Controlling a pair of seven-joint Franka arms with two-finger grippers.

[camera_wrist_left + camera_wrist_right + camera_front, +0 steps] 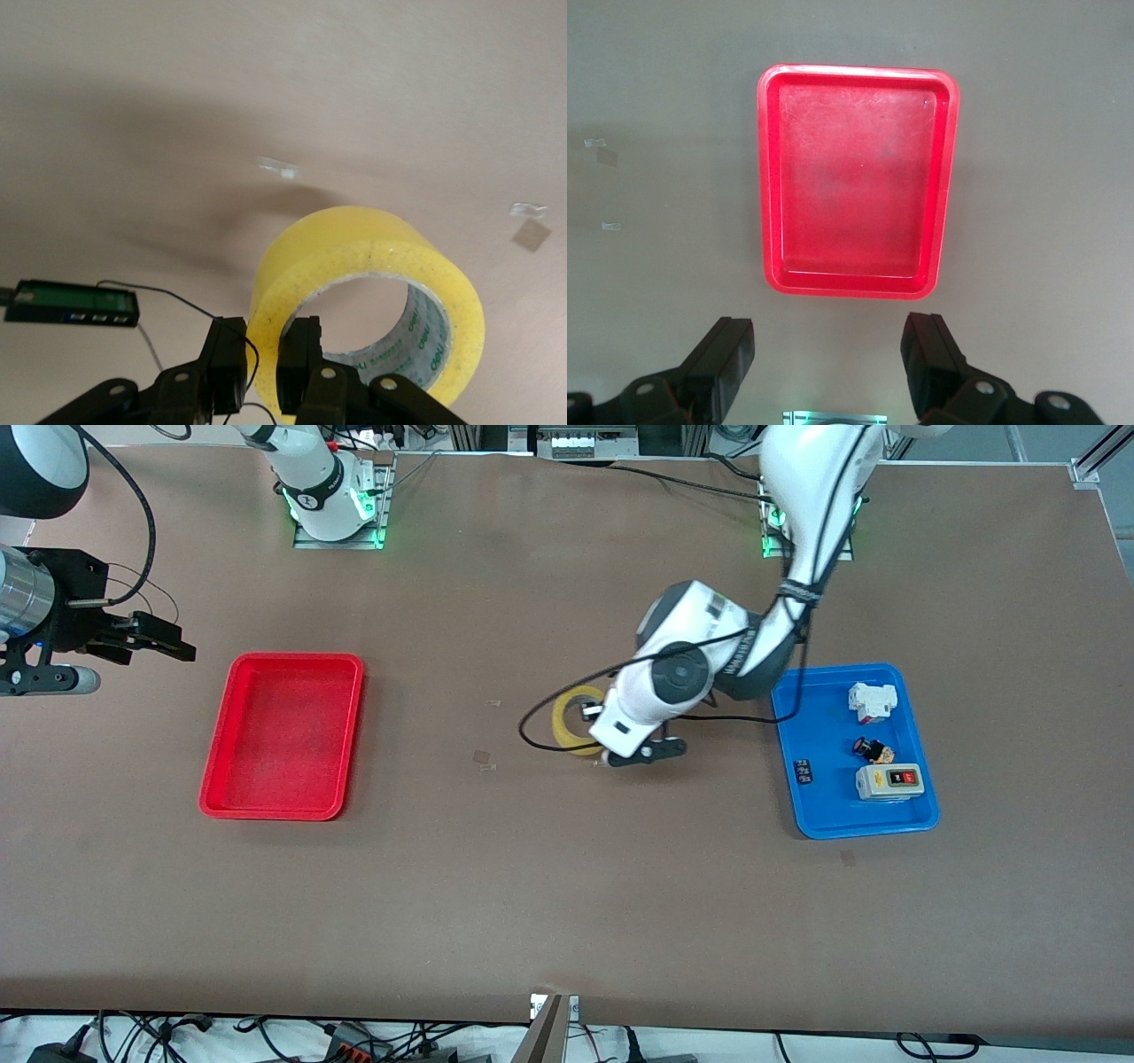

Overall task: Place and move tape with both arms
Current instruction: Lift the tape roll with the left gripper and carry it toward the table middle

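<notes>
The tape [567, 722] is a yellow ring with a wide hollow core, near the middle of the table between the two trays. It is at the lower right of the left wrist view [354, 248]. My left gripper [592, 717] is shut on the tape's wall, one finger inside the core and one outside [261, 354]. The roll looks tilted; I cannot tell whether it touches the table. My right gripper [164, 642] is open and empty, high over the table at the right arm's end, beside the red tray [282, 735]. In the right wrist view it [828, 372] is well above the empty red tray [859, 181].
A blue tray [824, 815] at the left arm's end holds a white boxy part [873, 701], a red-and-black button [873, 751], a grey switch box [890, 781] and a small black piece [803, 771]. Small scraps [483, 757] lie on the brown table between the trays.
</notes>
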